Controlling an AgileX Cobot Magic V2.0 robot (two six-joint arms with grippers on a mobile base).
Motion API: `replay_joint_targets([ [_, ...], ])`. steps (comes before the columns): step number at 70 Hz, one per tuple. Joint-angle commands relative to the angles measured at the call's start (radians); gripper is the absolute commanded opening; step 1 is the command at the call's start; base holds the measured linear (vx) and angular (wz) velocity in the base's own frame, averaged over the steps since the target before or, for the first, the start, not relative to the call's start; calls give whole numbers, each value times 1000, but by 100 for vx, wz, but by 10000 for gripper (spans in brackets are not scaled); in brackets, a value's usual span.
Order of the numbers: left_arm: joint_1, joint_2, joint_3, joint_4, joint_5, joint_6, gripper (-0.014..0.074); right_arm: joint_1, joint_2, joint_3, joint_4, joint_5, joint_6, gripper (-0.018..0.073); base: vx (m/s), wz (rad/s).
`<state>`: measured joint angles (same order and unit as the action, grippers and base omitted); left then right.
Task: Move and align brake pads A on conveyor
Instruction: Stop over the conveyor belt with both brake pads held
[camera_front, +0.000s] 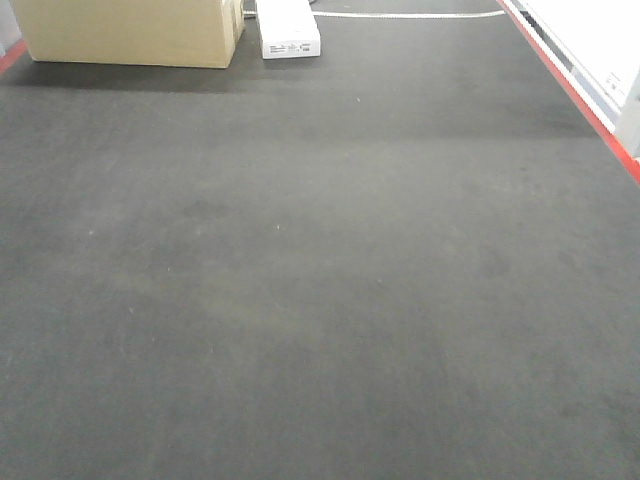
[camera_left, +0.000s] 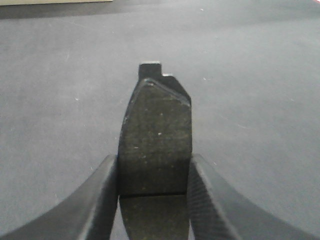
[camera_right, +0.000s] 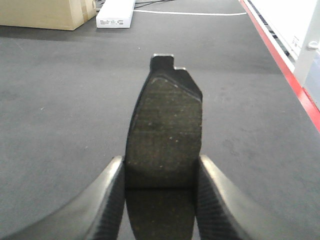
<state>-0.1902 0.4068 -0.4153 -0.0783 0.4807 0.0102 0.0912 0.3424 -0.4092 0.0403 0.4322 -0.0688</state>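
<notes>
In the left wrist view a dark grey brake pad (camera_left: 156, 135) with a groove across its middle and a small end tab sticks out forward, and my left gripper (camera_left: 154, 175) is shut on its two long edges, above the charcoal conveyor (camera_left: 260, 100). The right wrist view shows the same hold: my right gripper (camera_right: 161, 172) is shut on another brake pad (camera_right: 165, 125) over the conveyor (camera_right: 60, 110). In the front view only the bare conveyor (camera_front: 320, 260) shows; neither gripper nor any pad appears there.
A cardboard box (camera_front: 130, 30) and a white box (camera_front: 288, 30) stand at the belt's far end. The red frame edge (camera_front: 580, 100) runs along the right side, with a white panel (camera_front: 600, 40) beyond it. A white cable (camera_front: 410, 14) lies across the far end.
</notes>
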Motion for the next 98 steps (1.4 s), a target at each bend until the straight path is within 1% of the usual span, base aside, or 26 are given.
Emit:
replay_joint_targets([
  [1, -2, 5, -31, -10, -96, -4, -6, -7, 10, -33, -3, -95, -7, -10, 17, 3],
  [24, -2, 5, -31, -10, -96, -4, -6, -7, 10, -33, -3, -95, -7, -10, 9, 1],
  [98, -2, 5, -31, -10, -97, -4, -6, -7, 10, -33, -3, -95, -7, -10, 0, 0],
])
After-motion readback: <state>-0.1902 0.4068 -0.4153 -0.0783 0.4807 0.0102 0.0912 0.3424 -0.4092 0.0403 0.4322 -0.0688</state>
